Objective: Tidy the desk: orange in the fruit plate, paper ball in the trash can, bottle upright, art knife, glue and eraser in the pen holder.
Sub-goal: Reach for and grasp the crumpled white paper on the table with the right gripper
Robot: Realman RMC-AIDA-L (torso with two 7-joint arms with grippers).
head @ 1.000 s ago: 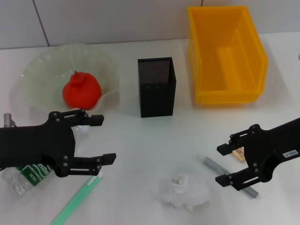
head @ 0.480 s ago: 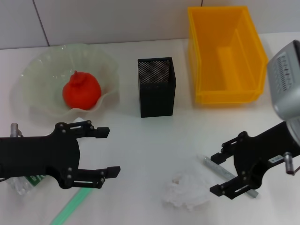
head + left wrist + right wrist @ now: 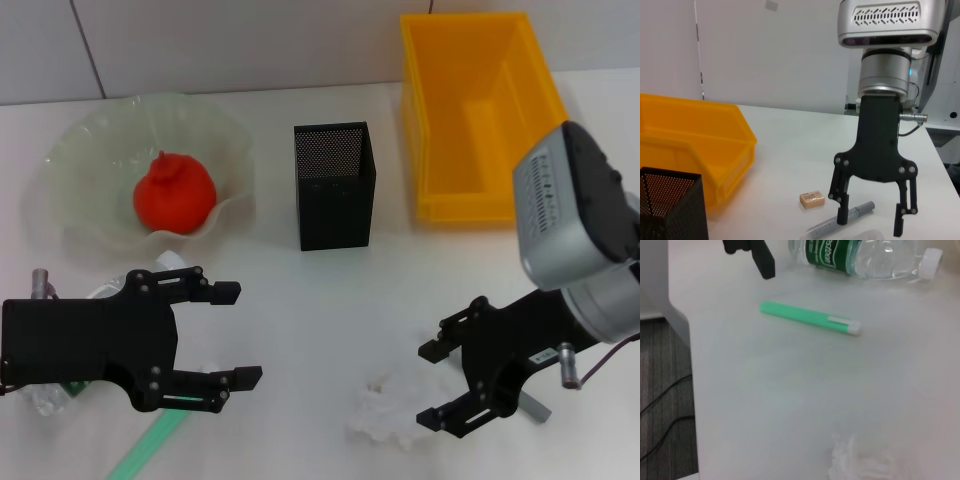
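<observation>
Right tool [image 3: 437, 384] slid over to the paper ball [image 3: 392, 418], fingers spread, left tool [image 3: 236, 333] spread too; flimsy wad might squirt out sideways.

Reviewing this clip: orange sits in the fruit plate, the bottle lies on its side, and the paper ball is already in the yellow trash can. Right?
Not quite. The paper ball lies on the desk beside the open right gripper; the head view shows the trash can empty. The orange does sit in the fruit plate, and the bottle lies on its side.
</observation>
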